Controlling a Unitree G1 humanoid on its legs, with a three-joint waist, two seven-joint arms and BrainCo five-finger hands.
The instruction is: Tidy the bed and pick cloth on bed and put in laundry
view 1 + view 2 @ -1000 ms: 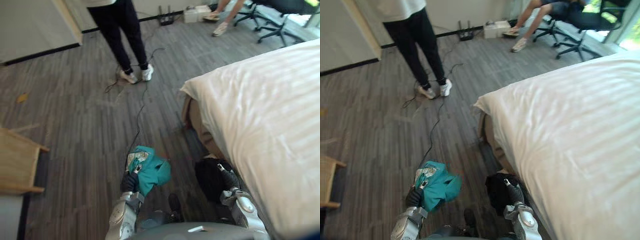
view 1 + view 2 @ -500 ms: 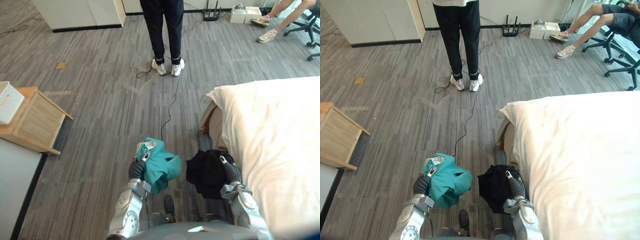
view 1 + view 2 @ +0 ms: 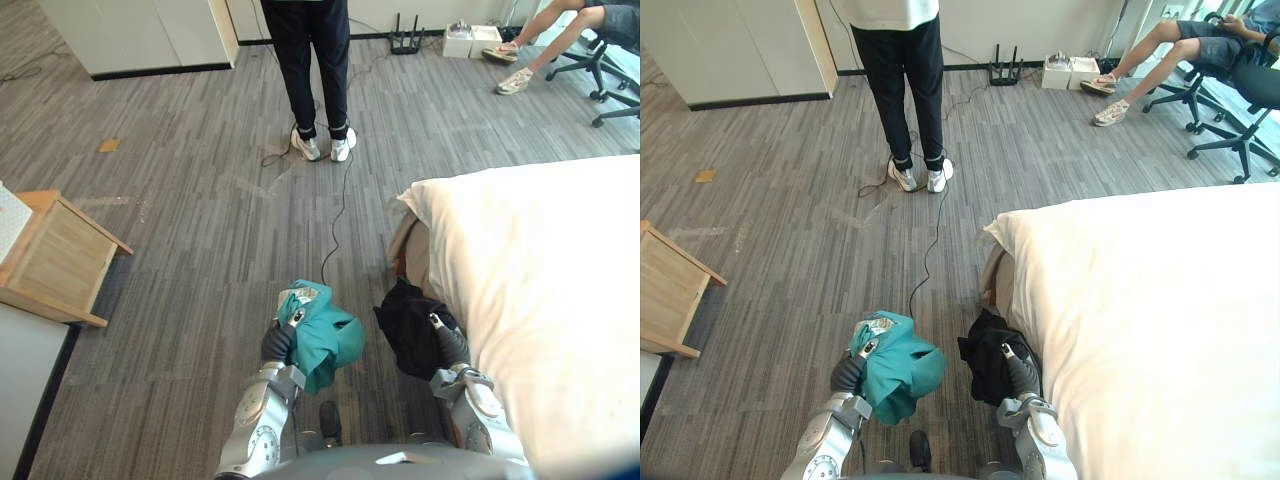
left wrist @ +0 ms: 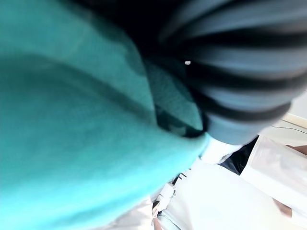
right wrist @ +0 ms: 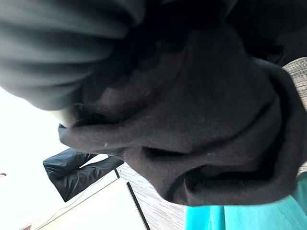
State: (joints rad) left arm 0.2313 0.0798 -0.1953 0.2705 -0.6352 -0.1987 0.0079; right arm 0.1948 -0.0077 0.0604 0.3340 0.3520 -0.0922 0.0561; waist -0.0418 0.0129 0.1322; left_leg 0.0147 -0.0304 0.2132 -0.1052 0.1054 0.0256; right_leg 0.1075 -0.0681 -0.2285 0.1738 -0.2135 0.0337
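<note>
The left hand [image 3: 275, 343] stays clenched round the teal cloth [image 3: 322, 335], the right hand [image 3: 450, 347] round the black cloth [image 3: 408, 325], both held just beside the bed [image 3: 540, 270]; both hands have risen and the view has swung, so I'd judge the carry to laundry is underway.

Bunched teal cloth [image 3: 325, 340] beside crumpled black cloth [image 3: 408, 326]

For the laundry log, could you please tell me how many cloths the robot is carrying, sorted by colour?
1 teal cloth, in the left robot hand
1 black cloth, in the right robot hand
Total: 2
</note>
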